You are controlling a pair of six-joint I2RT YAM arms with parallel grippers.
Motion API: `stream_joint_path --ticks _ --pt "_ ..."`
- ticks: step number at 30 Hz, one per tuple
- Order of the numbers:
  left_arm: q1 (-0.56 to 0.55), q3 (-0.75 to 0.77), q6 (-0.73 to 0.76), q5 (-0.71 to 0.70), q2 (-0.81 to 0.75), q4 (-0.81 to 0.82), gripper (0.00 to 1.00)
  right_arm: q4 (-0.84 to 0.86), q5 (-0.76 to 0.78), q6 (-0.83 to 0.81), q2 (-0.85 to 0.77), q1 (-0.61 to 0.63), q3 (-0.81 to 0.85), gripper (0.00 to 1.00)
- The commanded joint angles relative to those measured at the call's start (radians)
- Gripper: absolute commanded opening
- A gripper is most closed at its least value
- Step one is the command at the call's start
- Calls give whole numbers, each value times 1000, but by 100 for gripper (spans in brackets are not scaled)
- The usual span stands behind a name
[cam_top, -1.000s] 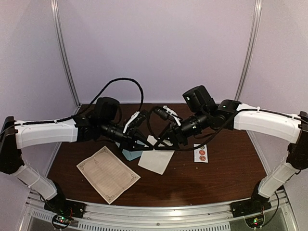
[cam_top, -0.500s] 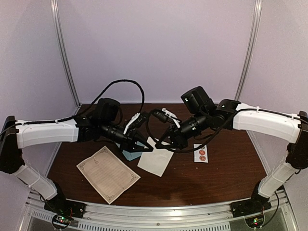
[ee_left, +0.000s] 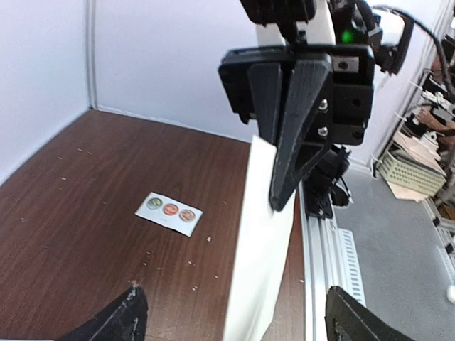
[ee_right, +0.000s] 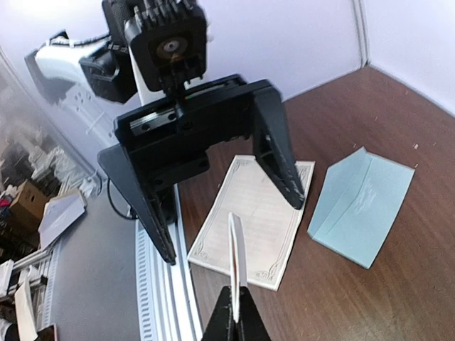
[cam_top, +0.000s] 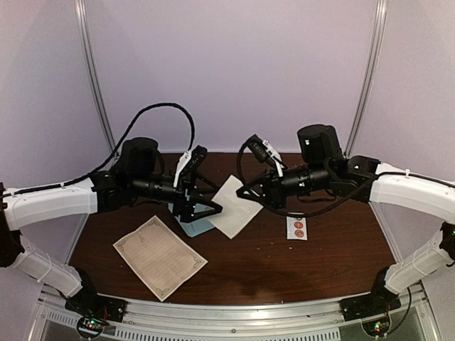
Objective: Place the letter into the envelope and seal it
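White sheet [cam_top: 231, 206] is pinched by right gripper [cam_top: 247, 191]; left gripper [cam_top: 202, 211] is spread, empty. Letter [cam_top: 160, 256], likely thin and limp, is best lifted by a corner.

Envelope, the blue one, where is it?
In the top view the envelope lies flat on the table, left of middle, just beyond the letter and partly hidden beneath the left gripper.
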Motion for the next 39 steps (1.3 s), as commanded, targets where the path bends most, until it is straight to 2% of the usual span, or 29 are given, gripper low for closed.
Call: stream_joint_path --ticks 1,5,9,16,18,21,27,30,33,38,39 --pt "8 -127 -171 -243 -153 311 90 381 139 157 -97 -1 -104 0" --pt "5 -253 -372 -259 -212 633 93 641 220 253 -138 2 -175 0" --pt "-11 -299 -495 -251 -190 824 95 817 228 301 -135 18 -201 0" --pt "-51 -301 -647 -172 -77 1099 94 955 234 334 -113 43 -211 0" --pt "-53 -305 -685 -156 -49 1180 88 960 236 339 -110 47 -212 0" --pt "-54 -311 -733 -154 -20 1275 68 977 249 343 -115 58 -228 0" --pt "-54 -287 -747 -168 23 1297 58 985 250 348 -105 69 -238 0" --pt "-54 -278 -735 -189 25 1273 49 980 246 346 -97 72 -235 0" --pt "-54 -269 -716 -215 17 1223 31 979 252 343 -95 72 -241 0" --pt "-54 -234 -621 -253 -25 1017 2 981 265 349 -96 74 -260 0" --pt "-54 -234 -607 -262 -38 986 0 982 267 352 -97 74 -266 0"
